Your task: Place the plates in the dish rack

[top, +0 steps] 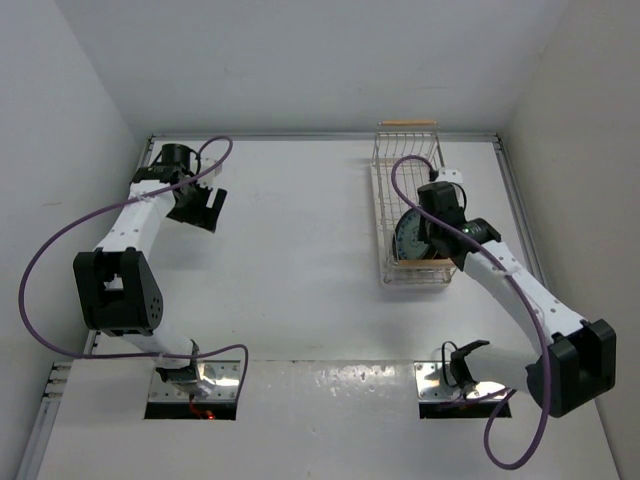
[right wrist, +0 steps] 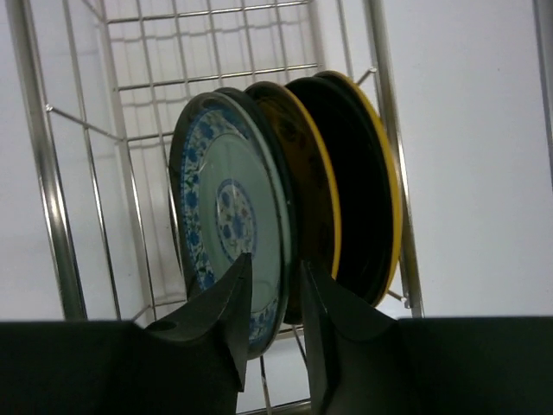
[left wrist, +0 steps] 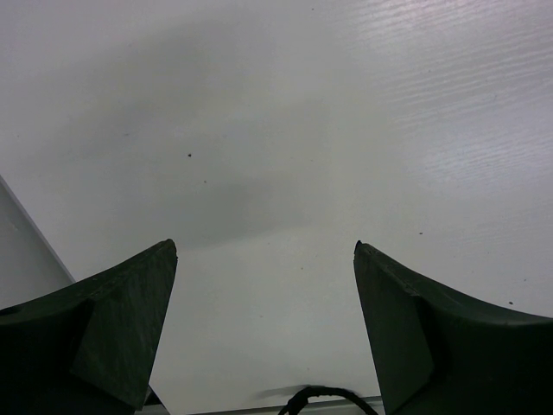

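Note:
The dish rack (top: 382, 190) stands at the back right, seen close in the right wrist view (right wrist: 50, 173). Several plates stand upright on edge at its near end. The pale blue patterned plate (right wrist: 226, 207) is nearest the left, also seen from above (top: 408, 238). Behind it stand a black rim, an amber plate (right wrist: 318, 173), a black plate (right wrist: 356, 181) and a second amber plate (right wrist: 393, 181). My right gripper (right wrist: 275, 268) straddles the blue plate's lower rim, one finger on its face and one behind, closing on it. My left gripper (left wrist: 266, 249) is open and empty over bare table at the far left (top: 205, 208).
The rack's far half holds nothing, with a wooden handle (top: 409, 124) at its far end. White walls close in the table on the left, back and right. The right arm (top: 520, 290) reaches over the table's right side.

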`<state>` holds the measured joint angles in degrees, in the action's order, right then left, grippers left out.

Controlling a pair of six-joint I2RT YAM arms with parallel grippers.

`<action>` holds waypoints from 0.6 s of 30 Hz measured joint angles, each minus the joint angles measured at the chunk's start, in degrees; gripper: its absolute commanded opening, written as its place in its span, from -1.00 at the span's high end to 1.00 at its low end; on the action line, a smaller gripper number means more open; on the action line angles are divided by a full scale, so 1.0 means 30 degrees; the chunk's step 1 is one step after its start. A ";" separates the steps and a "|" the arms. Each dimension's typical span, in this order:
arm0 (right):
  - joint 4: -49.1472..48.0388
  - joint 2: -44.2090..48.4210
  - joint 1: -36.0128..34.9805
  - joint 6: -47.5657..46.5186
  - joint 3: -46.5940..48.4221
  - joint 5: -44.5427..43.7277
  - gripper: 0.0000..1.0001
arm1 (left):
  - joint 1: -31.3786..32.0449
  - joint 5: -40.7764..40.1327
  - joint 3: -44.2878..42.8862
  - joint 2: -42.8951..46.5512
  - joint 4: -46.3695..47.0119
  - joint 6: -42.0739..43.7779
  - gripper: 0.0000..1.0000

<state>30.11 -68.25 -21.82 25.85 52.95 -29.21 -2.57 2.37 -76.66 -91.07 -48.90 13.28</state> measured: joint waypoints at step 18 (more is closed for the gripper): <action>-0.1027 -0.0991 -0.1953 -0.1180 -0.0415 -0.1596 1.00 | 0.0000 0.0000 -0.0007 0.0000 -0.0095 0.0007 -0.76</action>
<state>27.03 -71.22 -27.68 22.31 51.70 -34.00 -2.57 2.37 -76.69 -91.07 -49.19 13.30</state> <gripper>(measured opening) 0.027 0.877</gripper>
